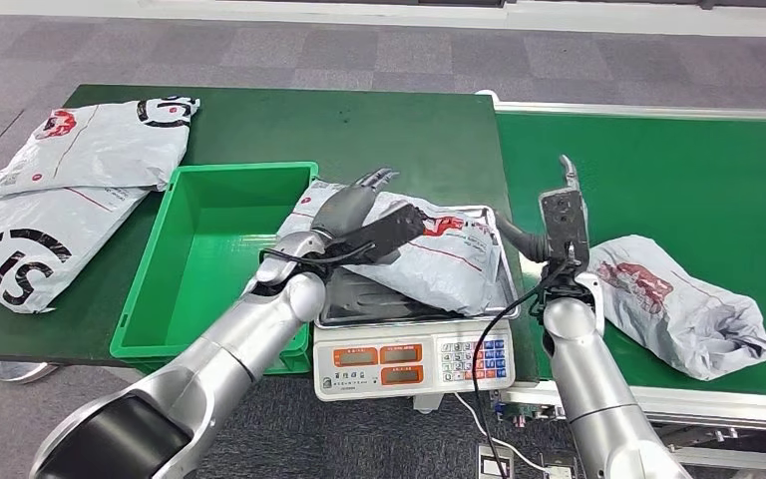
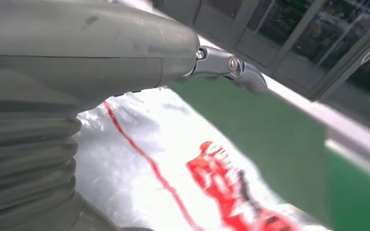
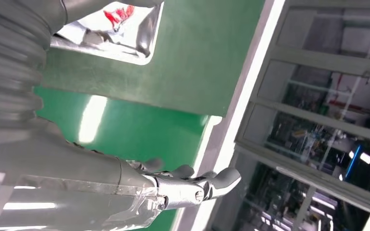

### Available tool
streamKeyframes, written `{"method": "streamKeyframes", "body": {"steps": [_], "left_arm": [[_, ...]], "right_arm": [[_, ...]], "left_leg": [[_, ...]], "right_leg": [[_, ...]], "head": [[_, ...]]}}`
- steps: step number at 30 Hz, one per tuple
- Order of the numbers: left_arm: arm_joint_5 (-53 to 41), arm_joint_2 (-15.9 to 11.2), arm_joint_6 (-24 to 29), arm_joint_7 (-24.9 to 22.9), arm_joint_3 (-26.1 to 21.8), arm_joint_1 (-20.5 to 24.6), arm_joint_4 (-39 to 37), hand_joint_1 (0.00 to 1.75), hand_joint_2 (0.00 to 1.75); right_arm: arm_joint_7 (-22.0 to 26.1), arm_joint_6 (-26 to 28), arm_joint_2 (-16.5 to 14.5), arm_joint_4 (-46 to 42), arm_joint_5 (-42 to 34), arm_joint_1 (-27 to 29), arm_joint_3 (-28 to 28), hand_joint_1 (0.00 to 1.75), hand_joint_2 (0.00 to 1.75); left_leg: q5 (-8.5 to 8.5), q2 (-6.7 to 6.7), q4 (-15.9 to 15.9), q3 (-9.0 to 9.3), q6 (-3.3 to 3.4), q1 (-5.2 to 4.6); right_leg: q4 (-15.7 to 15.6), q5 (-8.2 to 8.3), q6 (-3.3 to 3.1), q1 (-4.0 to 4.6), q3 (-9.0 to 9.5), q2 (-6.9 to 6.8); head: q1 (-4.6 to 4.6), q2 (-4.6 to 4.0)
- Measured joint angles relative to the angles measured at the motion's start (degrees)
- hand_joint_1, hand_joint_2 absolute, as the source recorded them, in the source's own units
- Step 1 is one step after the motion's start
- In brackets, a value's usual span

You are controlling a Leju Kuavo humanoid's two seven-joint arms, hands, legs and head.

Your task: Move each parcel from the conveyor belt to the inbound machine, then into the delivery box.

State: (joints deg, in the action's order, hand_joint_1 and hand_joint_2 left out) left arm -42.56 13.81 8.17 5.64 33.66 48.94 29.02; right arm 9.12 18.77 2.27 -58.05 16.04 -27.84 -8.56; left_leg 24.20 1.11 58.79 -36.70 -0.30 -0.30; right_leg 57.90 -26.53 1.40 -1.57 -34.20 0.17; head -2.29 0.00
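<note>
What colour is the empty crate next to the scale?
Bright green crate, clearest in the head view.

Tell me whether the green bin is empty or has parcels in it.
Empty. The head view shows the green bin's bare floor; the nearest parcel lies on the scale beside it.

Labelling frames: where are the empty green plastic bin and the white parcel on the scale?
green plastic bin (image 1: 221, 261), head view, bare floor.
white parcel on the scale (image 1: 437, 257), head view, its middle.

parcels (image 1: 439, 254): white, red-black print | bin (image 1: 209, 259): bright green | belt (image 1: 678, 170): green | scale (image 1: 414, 364): white, orange displays
</note>
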Motion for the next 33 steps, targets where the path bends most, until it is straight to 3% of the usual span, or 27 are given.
{"method": "streamKeyframes", "body": {"steps": [8, 22, 26, 33], "left_arm": [[-8.83, 0.00, -1.75, -3.03, 6.86, 2.57, -4.98, 0.00, 1.75], [-12.05, -0.13, -4.12, -4.60, 9.16, 3.71, -7.43, 0.05, 1.75], [-15.97, -0.38, -6.31, -6.05, 10.35, 4.09, -7.95, 1.75, 1.75], [-20.29, -0.57, -7.89, -6.85, 12.29, 4.16, -8.41, 1.75, 1.75]], "right_arm": [[0.32, -0.81, 0.61, -5.68, -4.36, 7.00, 0.56, 0.00, 1.75], [1.01, -1.57, 0.92, -7.57, -4.99, 8.67, 0.71, 0.00, 1.75], [1.42, -1.89, 0.91, -8.23, -5.60, 8.89, 0.71, 0.00, 1.75], [0.77, -2.27, 0.56, -12.91, -5.48, 11.59, 0.71, 0.00, 1.75]], "left_leg": [[0.03, -0.05, -0.03, -0.01, -0.02, 0.00], [0.00, -0.08, -0.02, 0.00, -0.01, 0.00], [0.00, -0.07, -0.02, 0.00, -0.01, 0.00], [0.00, -0.07, -0.03, 0.00, -0.01, 0.01]], "right_leg": [[0.00, -0.02, -0.01, 0.00, -0.03, 0.05], [0.00, 0.01, 0.00, 0.00, 0.00, 0.06], [0.00, 0.01, 0.00, 0.01, 0.00, 0.06], [0.00, 0.01, 0.00, 0.01, 0.00, 0.06]], "head": [[0.00, 0.00], [0.00, 0.00], [0.00, 0.00], [0.00, 0.00]]}}
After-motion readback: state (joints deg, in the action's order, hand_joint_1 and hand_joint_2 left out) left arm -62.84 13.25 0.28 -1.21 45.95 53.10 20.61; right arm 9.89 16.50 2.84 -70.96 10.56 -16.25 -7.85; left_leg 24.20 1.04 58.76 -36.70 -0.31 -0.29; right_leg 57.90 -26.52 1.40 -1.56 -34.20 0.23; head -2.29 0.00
